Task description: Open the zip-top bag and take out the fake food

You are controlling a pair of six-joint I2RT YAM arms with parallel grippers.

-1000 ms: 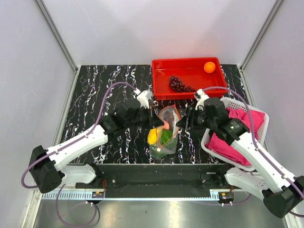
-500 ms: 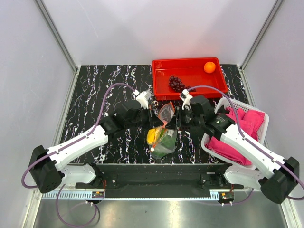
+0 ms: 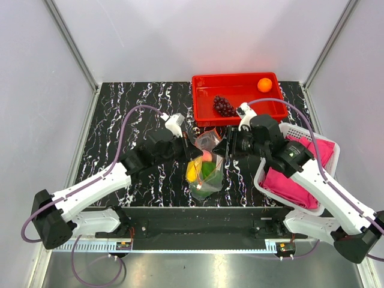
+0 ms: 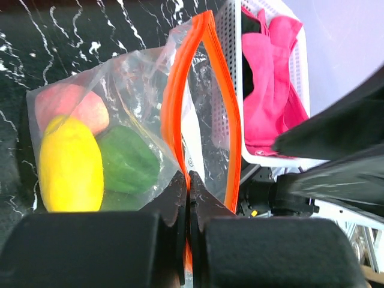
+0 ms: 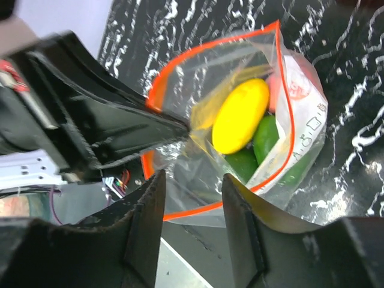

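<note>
Arms reach inward over the black marbled table [image 3: 132, 114]; left gripper [image 4: 187, 180] pinches the zip-top bag [image 4: 120, 90] rim, right gripper [image 5: 193, 180] partly open.

I count one zip-top bag [image 3: 213, 180] and one red tray [image 3: 237, 77]. One each: yellow fruit [image 4: 69, 165], green pepper [image 4: 129, 159], pink fruit [image 4: 66, 105], orange [image 3: 264, 84], grape bunch [image 3: 225, 106].

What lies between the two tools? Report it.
The open, orange-rimmed mouth of the clear plastic zip-top bag, seen in the top view. The left tool is shut on its rim; the right tool is open.
</note>
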